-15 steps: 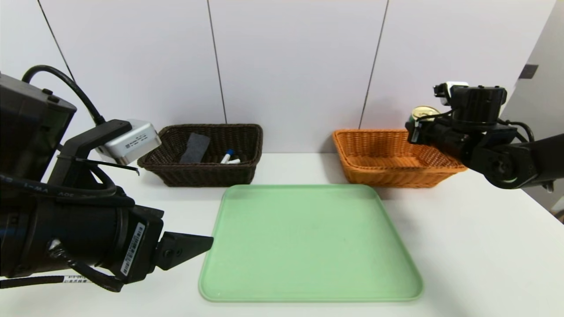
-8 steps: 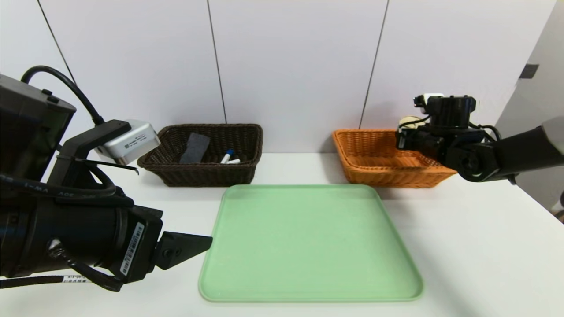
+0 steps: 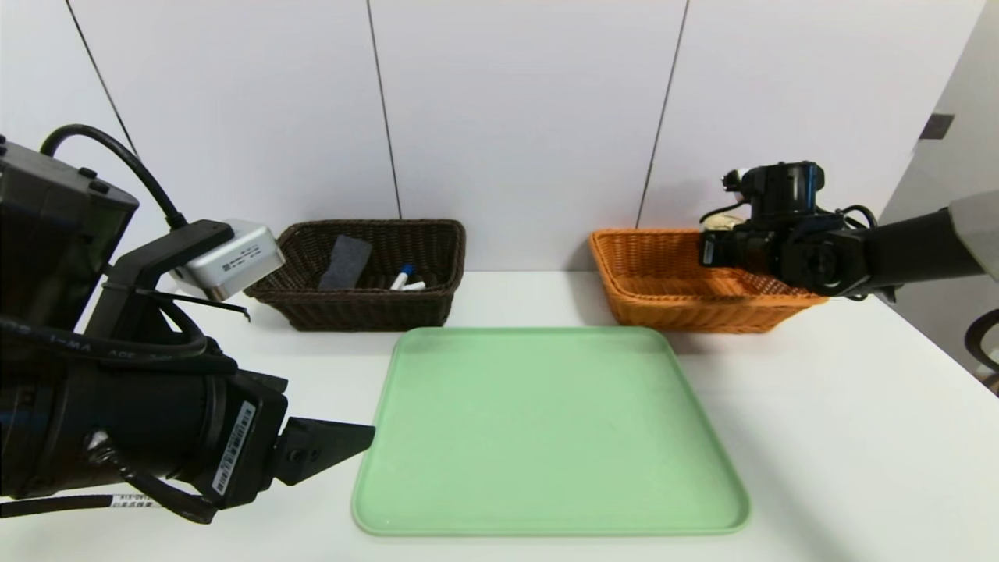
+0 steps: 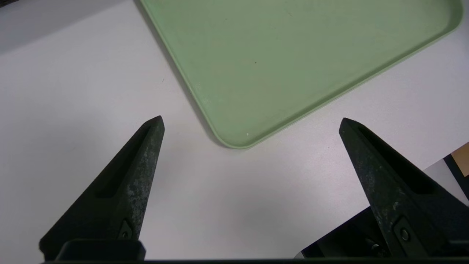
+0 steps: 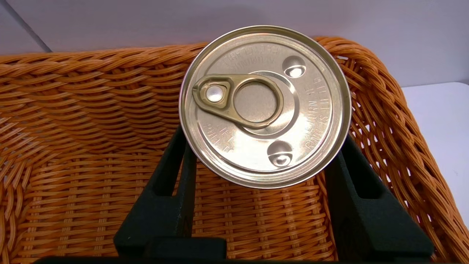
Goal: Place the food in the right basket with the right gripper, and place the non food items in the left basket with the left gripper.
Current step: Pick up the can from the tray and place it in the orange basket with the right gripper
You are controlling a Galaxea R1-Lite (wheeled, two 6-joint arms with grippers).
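The can [image 5: 264, 106] sits clamped between the two fingers of the right gripper [image 5: 262, 154], lid up, hanging above the inside of the orange basket [image 5: 91, 146] toward its far right corner. It does not touch the weave yet; the basket floor shows bare beneath it. So the food step looks nearly finished: what remains, by my reading, is to lower a little, let go and pull the arm clear.

The non-food part looks done. In the dark basket [image 3: 367, 312], at the table's far left, lie the grey cloth [image 3: 346, 261] and, just beside it, the blue-capped marker [image 3: 403, 275] and a second white marker [image 3: 415, 286]. The green tray [image 3: 546, 429] at the table's [image 3: 843, 437] middle carries nothing, so nothing seems left to sort.

The left gripper [image 4: 251, 123] hangs over the near left corner of the tray, its fingers spread wide with nothing between them, parked near the table's front edge.
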